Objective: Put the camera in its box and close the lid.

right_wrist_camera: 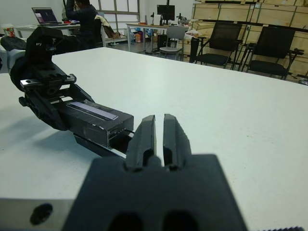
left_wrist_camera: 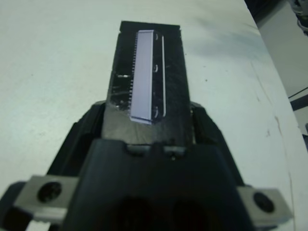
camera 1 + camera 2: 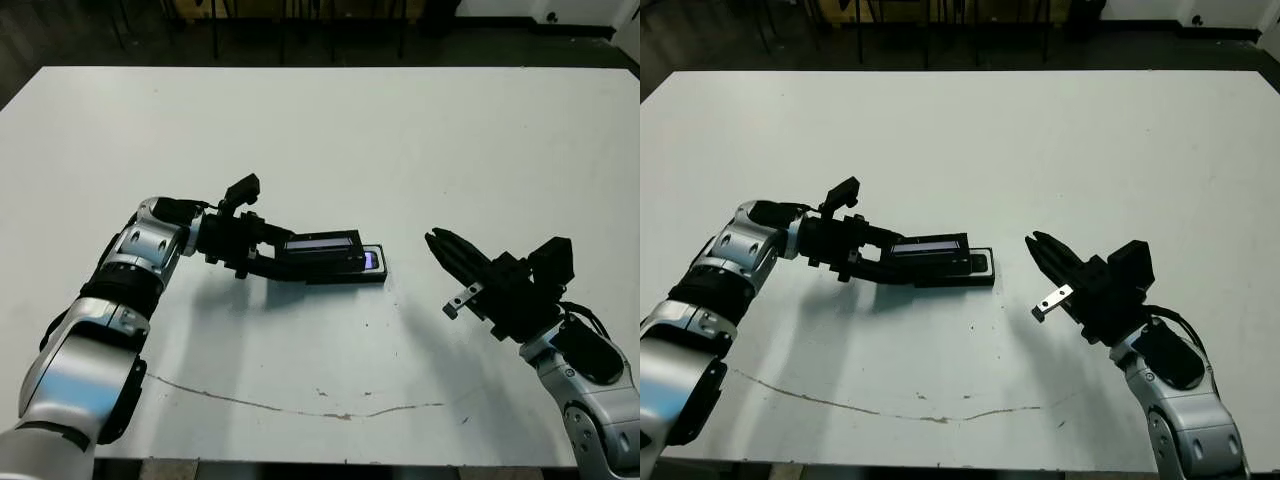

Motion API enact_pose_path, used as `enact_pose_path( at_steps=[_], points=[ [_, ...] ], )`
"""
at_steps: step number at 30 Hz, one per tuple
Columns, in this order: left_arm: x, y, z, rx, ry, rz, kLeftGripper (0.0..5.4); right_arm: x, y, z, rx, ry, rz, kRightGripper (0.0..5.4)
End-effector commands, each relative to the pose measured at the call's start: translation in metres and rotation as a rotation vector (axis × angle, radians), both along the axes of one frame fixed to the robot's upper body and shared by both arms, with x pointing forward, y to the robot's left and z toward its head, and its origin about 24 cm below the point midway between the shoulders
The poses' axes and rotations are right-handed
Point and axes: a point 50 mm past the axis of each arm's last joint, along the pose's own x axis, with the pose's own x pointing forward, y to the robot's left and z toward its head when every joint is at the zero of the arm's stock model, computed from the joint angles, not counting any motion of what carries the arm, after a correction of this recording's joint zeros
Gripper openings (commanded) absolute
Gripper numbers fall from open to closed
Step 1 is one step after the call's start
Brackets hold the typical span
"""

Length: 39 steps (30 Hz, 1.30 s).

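My left gripper (image 3: pixel 272 252) is shut on the lid (image 3: pixel 320 243), a black slab with a pale grey strip (image 2: pixel 144 72) on top; its fingers (image 2: pixel 199 120) flank the lid's near end. The lid lies over the black box (image 3: pixel 345 274) near the table's middle and leaves the box's right end uncovered. A small pale glossy patch of the camera (image 3: pixel 372 261) shows in that uncovered end. My right gripper (image 3: pixel 437 244) hangs shut and empty to the right of the box, fingers (image 1: pixel 156 130) pointing past its far side, a short gap away.
A thin dark line (image 3: pixel 300 405) runs across the white table (image 3: pixel 330 140) near its front edge. Beyond the table, the right wrist view shows office chairs (image 1: pixel 269 48), crates and a person (image 1: pixel 84 21) at a desk.
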Motion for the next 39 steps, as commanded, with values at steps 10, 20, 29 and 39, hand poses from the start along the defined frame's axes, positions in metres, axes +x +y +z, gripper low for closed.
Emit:
enact_pose_path(
  at_steps=[10, 20, 29, 39],
  points=[
    [-0.012, -0.012, -0.038, 0.149, 0.051, -0.009, 2.79, -0.001, -0.005, -0.002, -0.016, 0.018, -0.023, 0.00],
    [-0.015, -0.024, -0.054, 0.174, 0.083, -0.017, 2.79, -0.002, -0.005, -0.002, -0.014, 0.026, -0.033, 0.00],
    [-0.010, -0.026, -0.046, 0.195, 0.040, -0.065, 2.79, -0.004, -0.006, -0.002, -0.024, 0.029, -0.042, 0.00],
    [-0.003, -0.048, -0.038, 0.203, 0.016, -0.132, 2.79, -0.005, -0.010, -0.001, -0.013, 0.023, -0.040, 0.00]
  ],
)
